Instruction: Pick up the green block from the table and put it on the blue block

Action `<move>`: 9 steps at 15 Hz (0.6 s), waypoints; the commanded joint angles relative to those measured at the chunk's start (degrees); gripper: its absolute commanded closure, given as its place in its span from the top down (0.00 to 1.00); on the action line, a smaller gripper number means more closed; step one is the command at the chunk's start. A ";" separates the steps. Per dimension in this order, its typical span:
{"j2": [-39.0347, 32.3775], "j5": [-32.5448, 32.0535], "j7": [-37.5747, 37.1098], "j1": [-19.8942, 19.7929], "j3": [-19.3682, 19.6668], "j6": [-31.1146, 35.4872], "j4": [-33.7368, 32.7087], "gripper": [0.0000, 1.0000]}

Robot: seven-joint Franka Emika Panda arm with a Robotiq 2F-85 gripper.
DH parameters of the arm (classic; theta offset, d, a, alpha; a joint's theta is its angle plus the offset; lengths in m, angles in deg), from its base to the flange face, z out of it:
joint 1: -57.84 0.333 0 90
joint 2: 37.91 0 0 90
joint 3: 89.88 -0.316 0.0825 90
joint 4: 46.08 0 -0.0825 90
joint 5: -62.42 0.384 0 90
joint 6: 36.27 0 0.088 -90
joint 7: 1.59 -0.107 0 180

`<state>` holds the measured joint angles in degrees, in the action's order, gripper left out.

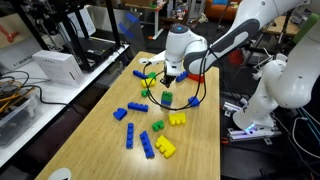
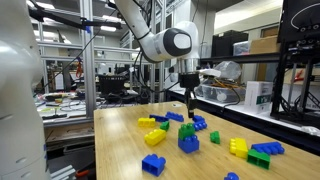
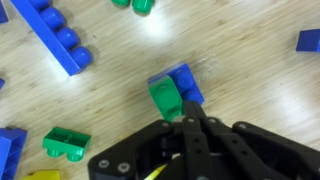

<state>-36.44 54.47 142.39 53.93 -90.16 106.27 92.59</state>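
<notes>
In the wrist view the green block [image 3: 165,97] sits on top of the short blue block [image 3: 187,80], overlapping it. My gripper [image 3: 186,110] comes in from the bottom edge with its fingers drawn together. Its tips end just at the near side of the two blocks, and nothing shows between them. In both exterior views the gripper [image 1: 171,77] [image 2: 191,108] points straight down, a little above the wooden table [image 1: 100,140], over the cluster of bricks.
A long blue bar [image 3: 60,35] lies at the upper left. A loose green brick [image 3: 65,143] lies at the lower left and a blue brick [image 3: 308,40] at the right edge. Yellow bricks [image 1: 177,118] and more blue ones [image 1: 133,110] are scattered nearby. A white box [image 1: 55,65] stands beside the table.
</notes>
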 commanded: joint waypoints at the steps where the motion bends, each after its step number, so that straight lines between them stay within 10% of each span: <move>1: 1.20 0.36 0.94 0.82 1.08 3.36 3.16 0.00; 9: 0.41 0.24 1.98 1.04 0.94 6.73 5.82 0.00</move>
<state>-36.46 54.48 142.83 54.02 -90.16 109.91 96.22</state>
